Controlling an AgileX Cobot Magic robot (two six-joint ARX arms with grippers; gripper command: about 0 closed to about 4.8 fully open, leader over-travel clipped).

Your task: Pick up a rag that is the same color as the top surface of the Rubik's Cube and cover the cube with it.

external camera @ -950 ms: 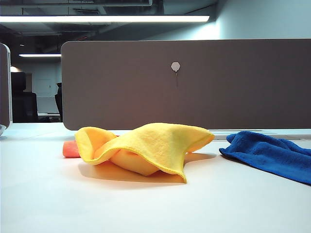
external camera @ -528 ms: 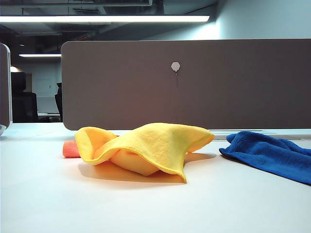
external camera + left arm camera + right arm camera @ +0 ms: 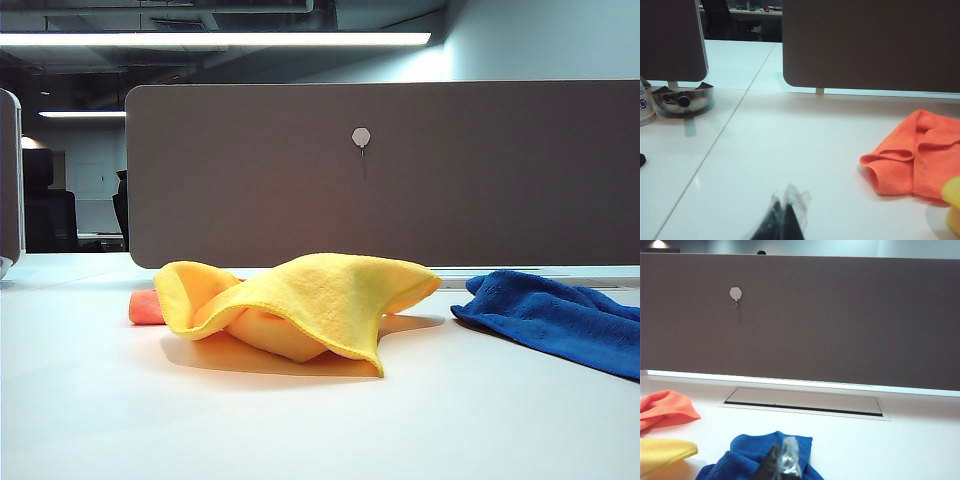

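The rag [image 3: 310, 300] lay in a loose, tented heap at the centre of the exterior view, on the white counter [image 3: 300, 430]. The Rubik's Cube could not be seen in any view. Just behind the rag's left edge, an orange cloth [image 3: 145, 308] peeked out, and a blue cloth [image 3: 555, 315] sprawled apart from the rag at the right of the frame. A grey partition [image 3: 400, 170] stood across the back of the counter.

Neither arm showed in the exterior view. In the left wrist view, the left hand [image 3: 785, 220] sat at the bottom centre, its fingers pressed together on nothing, above bare counter; the orange cloth [image 3: 915, 155] lay at the right. A metal bowl [image 3: 682, 98] stood at the far left. In the right wrist view, the right hand [image 3: 782, 462] appeared at the bottom centre, fingers together and empty, with the blue cloth [image 3: 747, 457] directly beyond it and a corner of the rag [image 3: 662, 452] at the lower left.
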